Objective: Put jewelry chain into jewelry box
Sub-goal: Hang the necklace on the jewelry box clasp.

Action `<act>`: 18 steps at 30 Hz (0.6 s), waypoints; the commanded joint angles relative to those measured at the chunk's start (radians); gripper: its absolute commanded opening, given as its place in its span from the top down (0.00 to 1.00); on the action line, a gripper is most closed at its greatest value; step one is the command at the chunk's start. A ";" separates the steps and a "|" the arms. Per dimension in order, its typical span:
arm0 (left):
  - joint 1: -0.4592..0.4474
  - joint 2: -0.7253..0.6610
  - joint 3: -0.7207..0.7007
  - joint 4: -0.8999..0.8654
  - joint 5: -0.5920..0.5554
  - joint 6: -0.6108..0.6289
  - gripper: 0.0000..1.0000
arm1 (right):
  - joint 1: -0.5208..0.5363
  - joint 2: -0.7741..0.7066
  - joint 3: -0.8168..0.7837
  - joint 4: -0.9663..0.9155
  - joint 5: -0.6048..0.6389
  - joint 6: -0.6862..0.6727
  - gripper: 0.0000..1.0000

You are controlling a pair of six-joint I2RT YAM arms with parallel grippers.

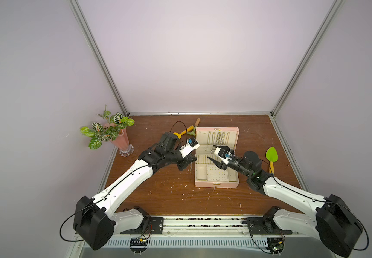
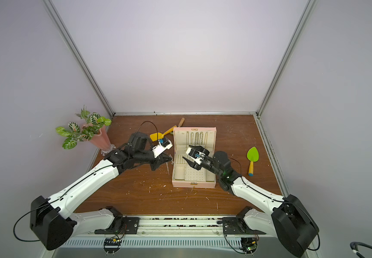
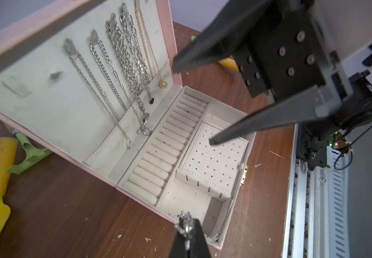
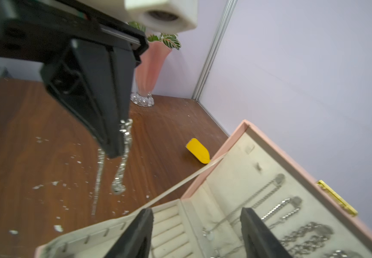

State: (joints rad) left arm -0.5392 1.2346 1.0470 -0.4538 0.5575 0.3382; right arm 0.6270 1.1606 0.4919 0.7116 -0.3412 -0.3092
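The left pincer (image 4: 114, 153) clamps the jewelry chain (image 4: 120, 176), which dangles beneath it over the desk (image 1: 158, 196); the open jewelry box (image 1: 216, 185) sits just beside it, under the right pincer (image 1: 211, 152), jaws spread; likely next: carry the chain over the rim, then release.

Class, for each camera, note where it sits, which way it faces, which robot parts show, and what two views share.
Top views: above the robot's base, looking down at the table; left arm and right arm converge on the open jewelry box.
Left wrist: on the left arm, looking past the left gripper, shut on the chain, into the box; the open right gripper shows.
Right wrist: on the right arm, looking between its open fingers toward the vase; the left gripper shows.
Shared: both wrist views show the box's hanging necklaces.
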 commanded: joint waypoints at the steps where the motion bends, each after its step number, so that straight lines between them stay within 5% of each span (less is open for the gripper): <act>1: 0.007 0.036 0.064 0.005 0.018 0.000 0.99 | -0.003 0.014 -0.048 0.194 -0.121 0.217 0.33; 9: -0.012 0.153 0.202 -0.021 0.011 0.019 0.99 | -0.003 0.081 -0.060 0.329 -0.023 0.385 0.34; 18: -0.050 0.285 0.343 -0.056 -0.027 0.036 0.99 | -0.002 0.223 0.000 0.413 0.050 0.391 0.42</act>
State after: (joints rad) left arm -0.5732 1.4979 1.3418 -0.4774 0.5407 0.3553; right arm 0.6273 1.3666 0.4408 1.0428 -0.3439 0.0628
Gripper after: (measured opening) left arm 0.054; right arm 0.586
